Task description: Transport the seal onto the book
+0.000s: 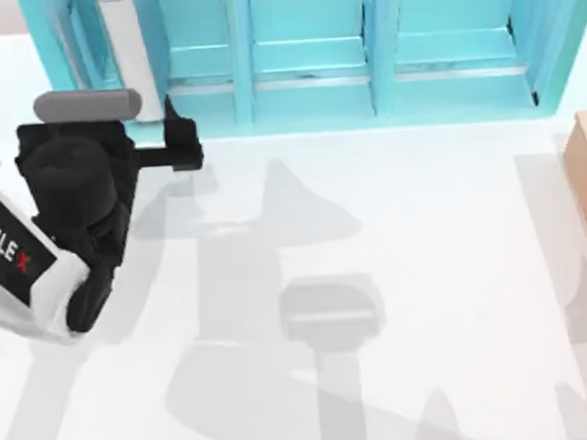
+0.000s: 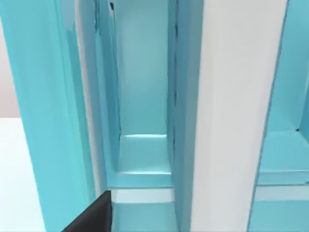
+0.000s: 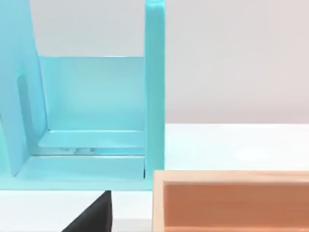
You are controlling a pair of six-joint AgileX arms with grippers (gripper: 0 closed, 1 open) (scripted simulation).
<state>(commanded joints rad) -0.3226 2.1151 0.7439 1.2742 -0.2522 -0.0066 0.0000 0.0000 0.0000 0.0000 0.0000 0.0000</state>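
AgileX left gripper (image 1: 177, 147) is hovering at the table's (image 1: 426, 272) left rear, just in front of the light-blue shelf (image 1: 316, 99) w/ compartments; whether its jaws are spread or pressed together can't be told. The book (image 1: 129, 60) is standing upright in the shelf's leftmost compartment, white page edges facing the gripper, teal cover (image 2: 186, 121) beside them in the left wrist view. Right gripper (image 3: 91, 217) is sitting low near a wooden box (image 3: 231, 203) at the shelf's right end, jaw state likewise can't be told.
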